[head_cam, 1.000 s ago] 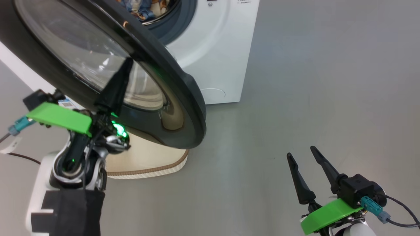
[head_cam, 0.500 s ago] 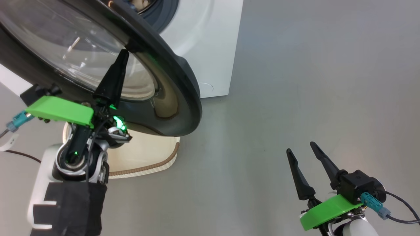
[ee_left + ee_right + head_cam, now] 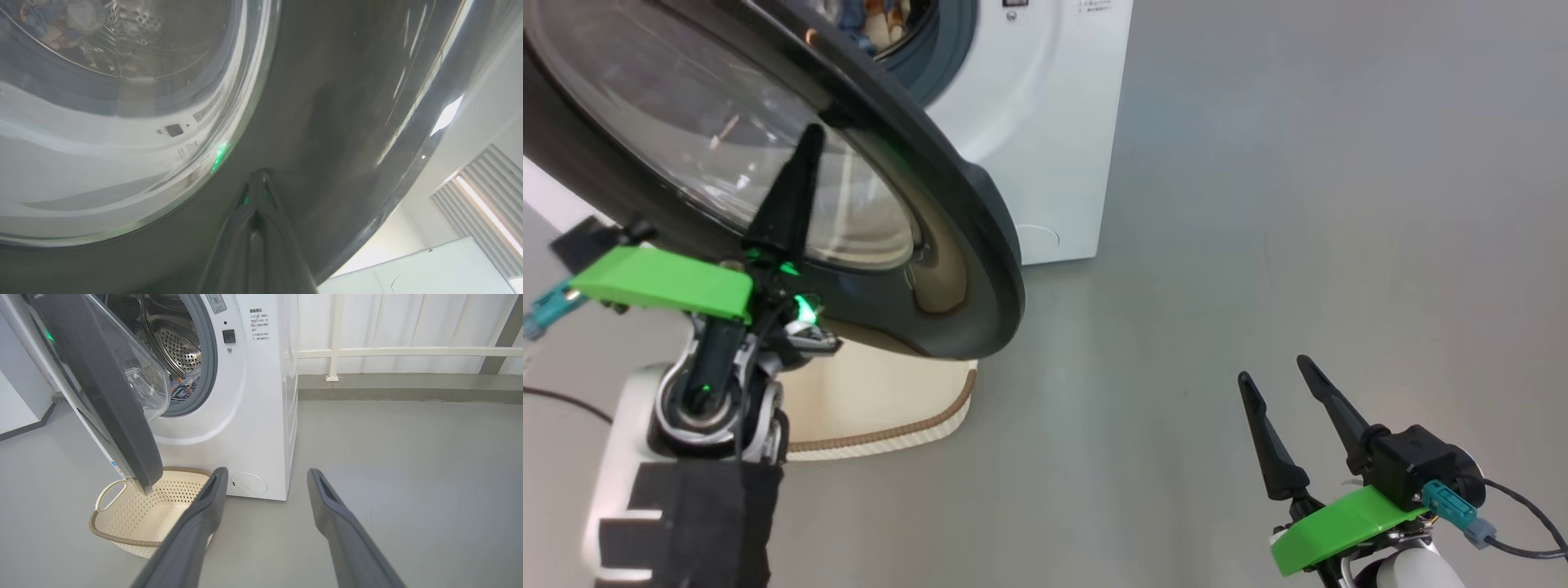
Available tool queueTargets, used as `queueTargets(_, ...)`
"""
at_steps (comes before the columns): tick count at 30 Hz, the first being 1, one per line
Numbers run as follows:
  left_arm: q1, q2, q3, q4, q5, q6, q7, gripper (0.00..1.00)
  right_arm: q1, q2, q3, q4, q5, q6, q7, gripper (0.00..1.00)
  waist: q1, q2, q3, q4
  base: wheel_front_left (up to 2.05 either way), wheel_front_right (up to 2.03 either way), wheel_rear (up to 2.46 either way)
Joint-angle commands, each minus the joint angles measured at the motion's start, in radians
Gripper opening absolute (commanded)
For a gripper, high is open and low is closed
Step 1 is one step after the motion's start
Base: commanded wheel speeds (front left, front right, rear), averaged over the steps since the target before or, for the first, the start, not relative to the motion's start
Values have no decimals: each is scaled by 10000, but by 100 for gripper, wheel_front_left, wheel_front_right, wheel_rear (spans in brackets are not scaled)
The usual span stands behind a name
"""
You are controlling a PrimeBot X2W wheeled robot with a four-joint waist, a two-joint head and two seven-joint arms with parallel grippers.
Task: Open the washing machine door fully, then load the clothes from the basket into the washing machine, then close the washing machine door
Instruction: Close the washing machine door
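As the clothes (image 3: 183,388) are seen inside the drum and the basket (image 3: 118,538) appears empty on the floor under the door, the closing step is judged in hand. Left gripper (image 3: 807,143), jaws together, is set tip-first against the half-open washing machine door (image 3: 980,245). Right gripper (image 3: 1270,369), jaws apart, is held idle over the floor. Next: door to be pushed shut against the washing machine (image 3: 1045,122) until latched.

The washing machine door (image 3: 980,237) is glossy black plastic around clear, reflective glass. The washing machine (image 3: 1045,147) has smooth, glossy white panels. Inside it are a shiny perforated steel drum (image 3: 179,351), a matt grey rubber gasket (image 3: 208,367) and soft cloth clothes (image 3: 184,390). In front of it, the basket (image 3: 135,516) is matt cream perforated plastic with a brown woven-look rim.
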Motion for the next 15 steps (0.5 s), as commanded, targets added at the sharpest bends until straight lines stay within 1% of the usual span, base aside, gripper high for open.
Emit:
queueTargets(1,29,278,377,-384,139,-101,-157,0,-29,65,188,-219,197,14,-129,100,0,0,-163,68,0,0,0)
queueTargets(3,190,355,539,-575,293,-101,-429,0,0,67,197,-215,192,14,-129,100,0,0,-275,112,0,0,0)
queueTargets(7,536,700,504,-917,1090,-101,-1167,0,79,70,123,-233,156,14,-129,100,0,0,-495,264,0,0,0)
queueTargets(11,973,1335,160,-1064,2359,-101,-2382,0,201,72,89,-250,97,14,-129,100,0,0,-813,402,0,0,0)
queueTargets(13,1221,1761,-210,-1097,3071,-101,-3007,0,282,74,93,-262,87,14,-129,100,0,0,-985,456,0,0,0)
queueTargets(15,1516,2079,-550,-1111,3491,-101,-3612,0,372,75,116,-237,99,14,-129,100,0,0,-1187,481,0,0,0)
